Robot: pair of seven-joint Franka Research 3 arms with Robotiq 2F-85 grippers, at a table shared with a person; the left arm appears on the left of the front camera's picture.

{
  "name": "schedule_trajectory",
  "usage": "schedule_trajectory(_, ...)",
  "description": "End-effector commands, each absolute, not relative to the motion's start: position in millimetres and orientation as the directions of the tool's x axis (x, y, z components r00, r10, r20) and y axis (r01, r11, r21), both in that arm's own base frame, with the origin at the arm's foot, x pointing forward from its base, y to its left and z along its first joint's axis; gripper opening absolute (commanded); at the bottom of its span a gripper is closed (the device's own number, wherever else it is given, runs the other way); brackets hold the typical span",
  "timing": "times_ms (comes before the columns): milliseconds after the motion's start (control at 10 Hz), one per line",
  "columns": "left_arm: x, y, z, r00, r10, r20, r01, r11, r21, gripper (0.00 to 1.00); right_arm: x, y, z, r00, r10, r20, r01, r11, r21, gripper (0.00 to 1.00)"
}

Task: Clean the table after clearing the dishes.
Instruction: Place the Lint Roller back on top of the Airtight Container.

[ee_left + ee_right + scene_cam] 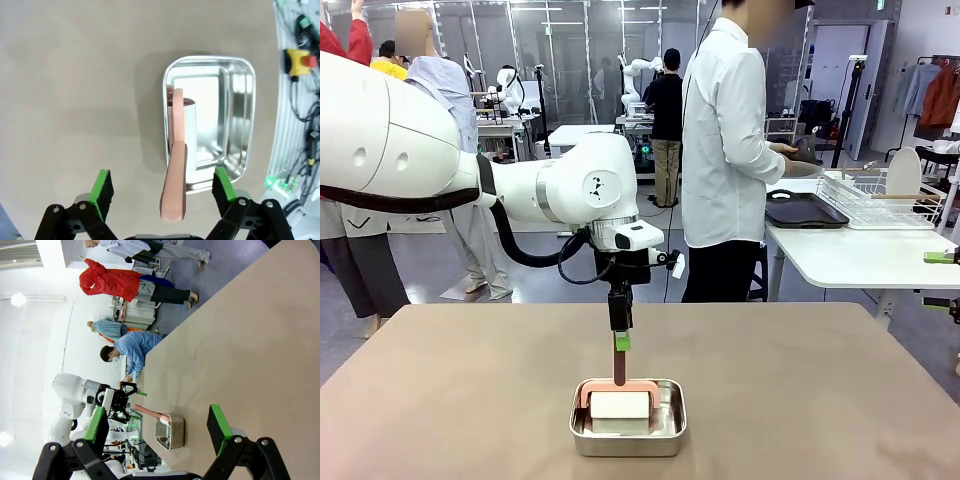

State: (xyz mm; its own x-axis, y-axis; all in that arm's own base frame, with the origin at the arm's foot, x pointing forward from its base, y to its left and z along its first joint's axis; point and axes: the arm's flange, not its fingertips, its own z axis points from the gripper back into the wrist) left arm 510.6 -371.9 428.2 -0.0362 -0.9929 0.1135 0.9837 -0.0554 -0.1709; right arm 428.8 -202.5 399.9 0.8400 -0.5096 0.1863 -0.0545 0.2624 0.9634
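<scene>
The brownish table (460, 400) carries a small steel tray (626, 442) near its front middle. In the tray rests a cleaning tool with a white block (620, 405) and a pink handle (620, 368) that stands up. My left gripper (621, 342) hangs right over it. In the left wrist view its green pads (103, 186) stand wide apart on either side of the handle (175, 195) without touching it, so my left gripper (161, 176) is open. My right gripper (157, 422) is open and empty off the table's right side (942, 280). One white plate (903, 172) stands in a wire rack.
A person in a white shirt (725, 140) stands at a white side table (860, 255) at the back right. That table holds a dark tray (807, 209) and the wire rack (875, 200). Other people stand farther back.
</scene>
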Motion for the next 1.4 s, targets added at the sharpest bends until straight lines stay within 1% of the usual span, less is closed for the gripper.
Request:
schedule_trajectory(0,510.0,-371.6,428.7,-0.038,-0.993,0.108,0.983,-0.056,-0.173,1.00,426.7,-201.8,403.3,0.845,-0.500,0.189,-0.057,0.268,0.962,1.00)
schedule_trajectory(700,510.7,-371.9,427.0,-0.036,-0.993,0.112,0.983,-0.055,-0.173,1.00,426.7,-201.8,403.3,0.845,-0.500,0.189,-0.057,0.268,0.962,1.00)
schedule_trajectory(800,522.2,-360.5,448.5,0.025,-0.994,0.105,0.990,0.010,-0.143,1.00,426.7,-201.8,403.3,0.845,-0.500,0.189,-0.057,0.268,0.962,1.00)
schedule_trajectory(1000,544.9,-330.7,487.9,0.231,-0.939,0.256,0.968,0.194,-0.161,1.00,426.7,-201.8,403.3,0.845,-0.500,0.189,-0.057,0.268,0.962,1.00)
schedule_trajectory(1100,546.0,-304.8,505.1,0.336,-0.883,0.326,0.940,0.292,-0.178,1.00,426.7,-201.8,403.3,0.845,-0.500,0.189,-0.057,0.268,0.962,1.00)
schedule_trajectory(1300,527.6,-224.6,529.6,0.551,-0.725,0.413,0.834,0.471,-0.286,1.00,426.7,-201.8,403.3,0.845,-0.500,0.189,-0.057,0.268,0.962,1.00)
